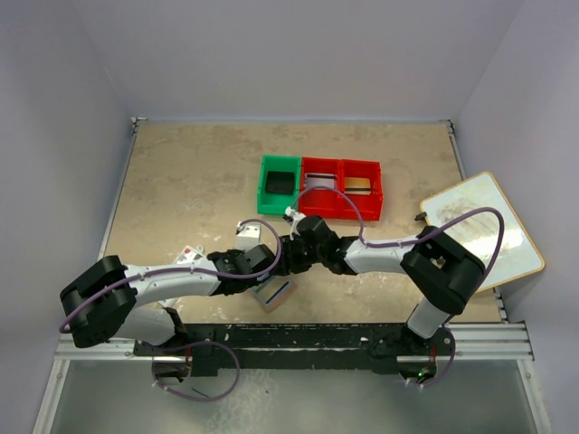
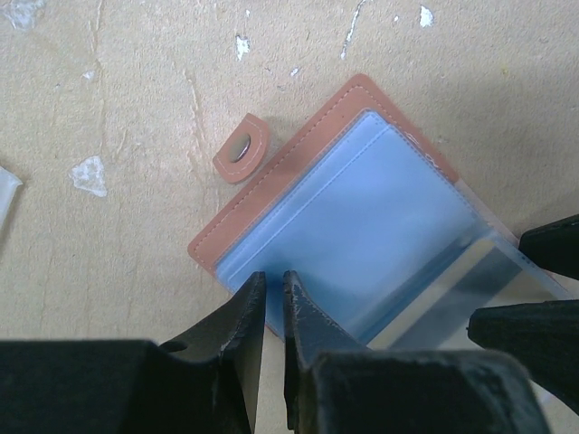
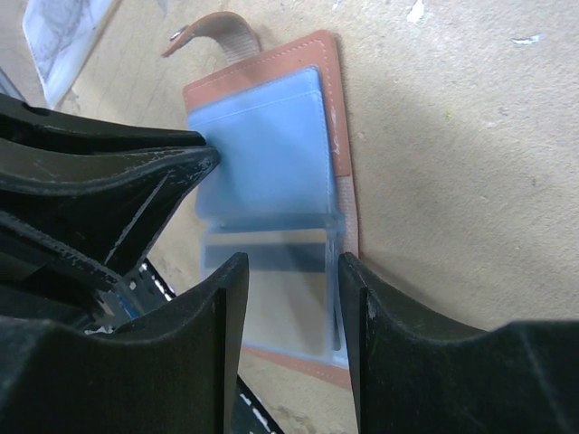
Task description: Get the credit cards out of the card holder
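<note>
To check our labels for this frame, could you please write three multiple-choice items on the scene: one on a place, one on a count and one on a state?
1. Where is the card holder?
A) on the white board
B) lifted in the air
C) on the table, at its near side

2. How many red bins are there?
A) one
B) two
C) four

3. How does the right pincer stand?
A) open, a finger either side of the clear card sleeve
B) shut on the strap
C) out of view

Answers:
1 C: the top view shows it lying flat on the table.
2 B: two red bins sit side by side, right of the green bin.
3 A: its wrist view shows a wide gap between the fingers over the sleeve.
</note>
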{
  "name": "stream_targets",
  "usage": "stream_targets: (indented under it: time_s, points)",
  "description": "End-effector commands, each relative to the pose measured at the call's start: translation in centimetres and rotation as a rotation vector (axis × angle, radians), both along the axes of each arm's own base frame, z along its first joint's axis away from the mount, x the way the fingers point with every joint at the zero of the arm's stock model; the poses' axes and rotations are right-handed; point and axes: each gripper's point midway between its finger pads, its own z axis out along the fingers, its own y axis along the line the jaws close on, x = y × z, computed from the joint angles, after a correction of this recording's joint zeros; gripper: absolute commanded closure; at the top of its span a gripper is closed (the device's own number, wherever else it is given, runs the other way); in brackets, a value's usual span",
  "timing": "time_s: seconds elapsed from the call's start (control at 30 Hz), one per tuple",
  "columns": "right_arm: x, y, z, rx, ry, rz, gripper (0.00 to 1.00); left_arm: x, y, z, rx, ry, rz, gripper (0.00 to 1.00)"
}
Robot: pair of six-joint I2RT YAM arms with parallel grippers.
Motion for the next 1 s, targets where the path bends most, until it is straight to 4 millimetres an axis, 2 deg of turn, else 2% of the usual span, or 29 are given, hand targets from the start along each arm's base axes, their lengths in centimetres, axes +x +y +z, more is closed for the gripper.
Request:
stream_targets:
  time_s: [0.0, 0.23, 0.63, 0.97]
  points:
    - [-0.1, 1.8, 3.3, 0.128, -0.040, 0.053, 0.53, -0.6, 0.2, -0.3, -0.013, 0.024, 0.008, 0.90]
    - [-0.6, 2.4, 3.8, 0.180, -0.014, 0.067, 0.53, -0.5, 0.2, -0.1, -0.016, 0.016, 0.010, 0.90]
    - [-0.6, 3.3, 3.4, 0.221, 0.017, 0.069, 0.51, -0.6, 0.4, 0.1, -0.015, 0.011, 0.015, 0.90]
    - [-2.2, 3.5, 3.3, 0.289, 0.094, 0.094, 0.48, -0.5, 0.6, 0.3, -0.016, 0.003, 0.020, 0.90]
